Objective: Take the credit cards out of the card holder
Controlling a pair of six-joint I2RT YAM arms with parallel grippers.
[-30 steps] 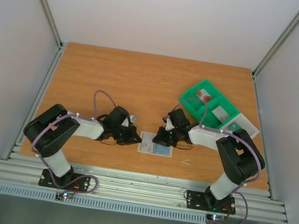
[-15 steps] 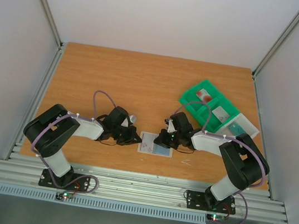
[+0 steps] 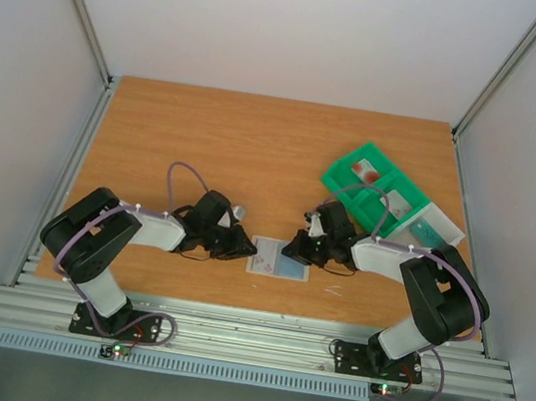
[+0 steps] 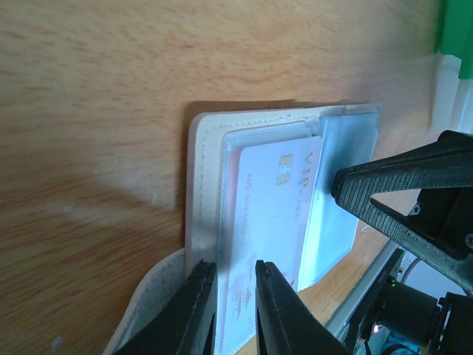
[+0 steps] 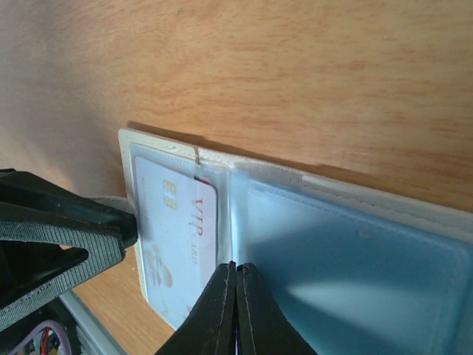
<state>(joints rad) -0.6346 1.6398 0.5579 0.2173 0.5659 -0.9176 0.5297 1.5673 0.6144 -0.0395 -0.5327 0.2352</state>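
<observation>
One card shows plainly in the holder, which lies open and flat on the tabletop near its front edge, between the two tools. The card is pale pink with a gold chip and red "VIP" lettering. It sits under a clear sleeve in the page nearest the left tool. The other page looks blue-grey under its sleeve, and whether that is a card cannot be told. The holder is whitish, with stitching along its rim.

The left tool's fingers stand narrowly apart over the holder's outer edge, gripping nothing visible. The right tool has its fingers pressed together, tips at the fold beside the card's inner edge.

The card is probably light, stiff and slick, and it lies flush. The best hold looks like a pinch on whichever edge clears the sleeve, with the soft holder pinned down. The sleeve may cling and drag the holder along.
</observation>
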